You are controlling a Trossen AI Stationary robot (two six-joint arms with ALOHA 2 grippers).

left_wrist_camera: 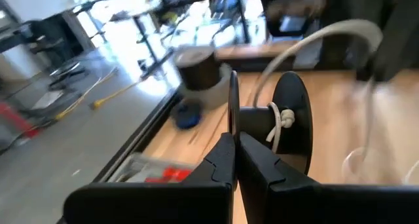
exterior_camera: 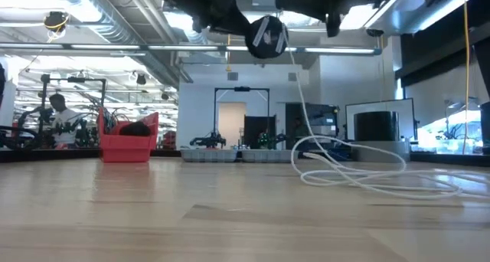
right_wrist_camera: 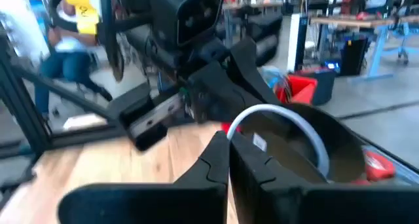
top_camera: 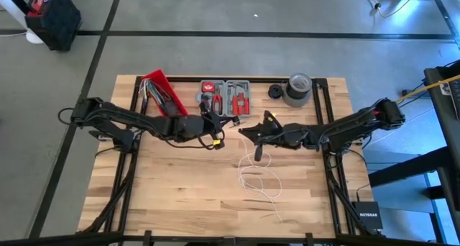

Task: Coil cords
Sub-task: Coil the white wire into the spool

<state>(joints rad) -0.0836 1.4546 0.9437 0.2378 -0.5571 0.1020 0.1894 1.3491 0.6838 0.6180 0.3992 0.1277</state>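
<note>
Cord: long thin white cord (top_camera: 260, 180) lies loose mid-bench, rising to black plastic spool (left_wrist_camera: 275, 129).
Left gripper (left_wrist_camera: 234, 160): clamped on spool flange.
Right gripper (right_wrist_camera: 228, 160): pinching cord.
Risk: slack may tangle, slipping off spool.

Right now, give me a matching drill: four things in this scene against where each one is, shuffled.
1 white cord
2 red bin
3 tape roll
4 black spool

A left of the tool case
B right of the tool case
C in the left gripper, off the table
D looped on the table

Pairs: 1-D, 2-A, 3-B, 4-C
</note>
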